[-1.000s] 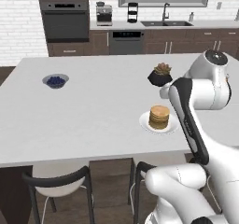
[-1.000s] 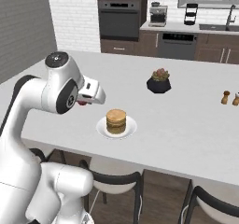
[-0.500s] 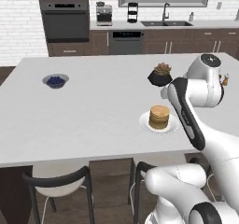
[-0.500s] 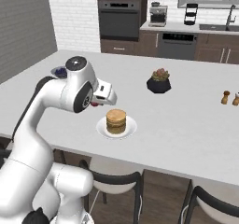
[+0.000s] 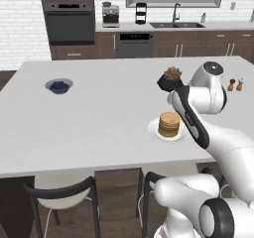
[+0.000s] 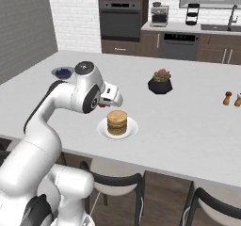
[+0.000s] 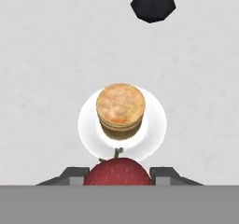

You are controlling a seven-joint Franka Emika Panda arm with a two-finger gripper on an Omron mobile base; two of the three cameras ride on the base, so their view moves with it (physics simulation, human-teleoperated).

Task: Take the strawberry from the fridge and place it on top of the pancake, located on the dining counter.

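Strawberry (image 7: 118, 171) sits clamped between my fingers (image 7: 74, 174), above the counter (image 7: 42, 55); the pancake (image 7: 121, 107) lies just ahead and below, so I'd push forward, then lower.

The white arm is rising from the base at the near edge of the dining counter (image 6: 188, 140) and bending forward over it; its dark-jointed wrist is turning the hand downward; the gripper (image 7: 119, 174) is pinching the strawberry (image 7: 118, 172) between its two dark finger tips (image 7: 74, 175), one on each side of the berry; in the right base view the hand is sitting just inside the near edge, with a sliver of red showing at the gripper (image 6: 101, 104).
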